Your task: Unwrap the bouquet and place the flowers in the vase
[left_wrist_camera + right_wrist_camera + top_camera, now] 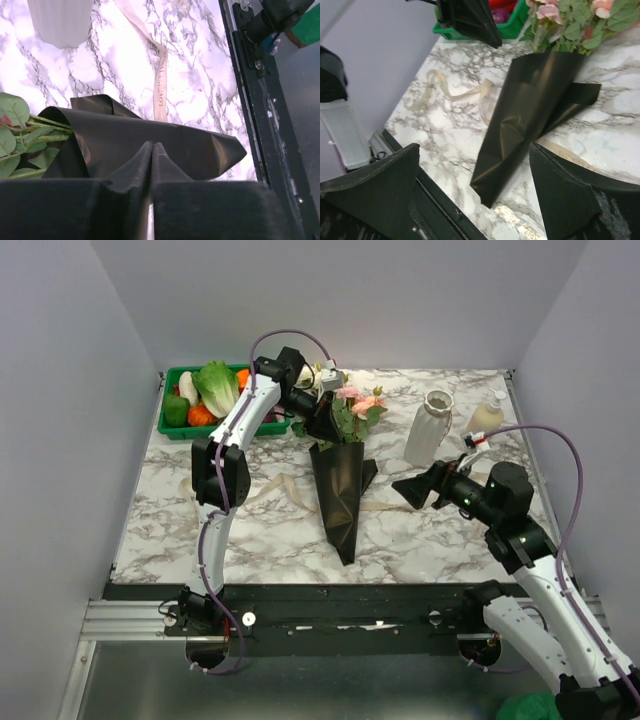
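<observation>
Left hand (152, 146) closed, tips near bouquet (340, 490) paper; right hand (474, 150) wide open, empty.

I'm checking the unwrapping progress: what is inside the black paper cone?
The flowers sit in the paper cone: blooms and leaves poke out of its wide mouth, green stems run inside. Paper covers the rest of the stems.

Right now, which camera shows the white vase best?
The top camera: the whole vase stands there, mouth to base. The left wrist camera catches only a ribbed part; the right wrist camera misses it.
</observation>
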Controlling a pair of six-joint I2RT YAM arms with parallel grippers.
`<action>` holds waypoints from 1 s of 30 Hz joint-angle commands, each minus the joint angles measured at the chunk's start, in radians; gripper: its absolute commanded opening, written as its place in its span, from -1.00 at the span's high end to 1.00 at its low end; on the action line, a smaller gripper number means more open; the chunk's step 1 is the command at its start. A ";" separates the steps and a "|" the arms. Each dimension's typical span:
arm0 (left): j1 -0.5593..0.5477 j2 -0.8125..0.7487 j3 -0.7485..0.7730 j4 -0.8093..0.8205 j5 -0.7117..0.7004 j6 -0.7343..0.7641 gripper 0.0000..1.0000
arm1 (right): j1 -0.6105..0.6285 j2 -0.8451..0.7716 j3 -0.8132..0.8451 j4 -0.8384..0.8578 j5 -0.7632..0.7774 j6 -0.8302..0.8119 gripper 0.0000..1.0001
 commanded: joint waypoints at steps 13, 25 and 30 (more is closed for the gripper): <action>0.178 -0.299 -0.302 -0.092 -0.247 -0.264 -0.97 | 1.012 0.799 0.470 -0.780 1.322 -0.154 -0.99; 0.332 -0.450 -0.446 -0.169 -0.273 -0.164 -0.97 | 1.207 1.133 0.572 -0.571 1.490 -0.307 -0.99; 0.375 -0.493 -0.462 -0.175 -0.272 -0.149 -0.97 | 1.207 1.242 0.587 -0.506 1.539 -0.361 -0.99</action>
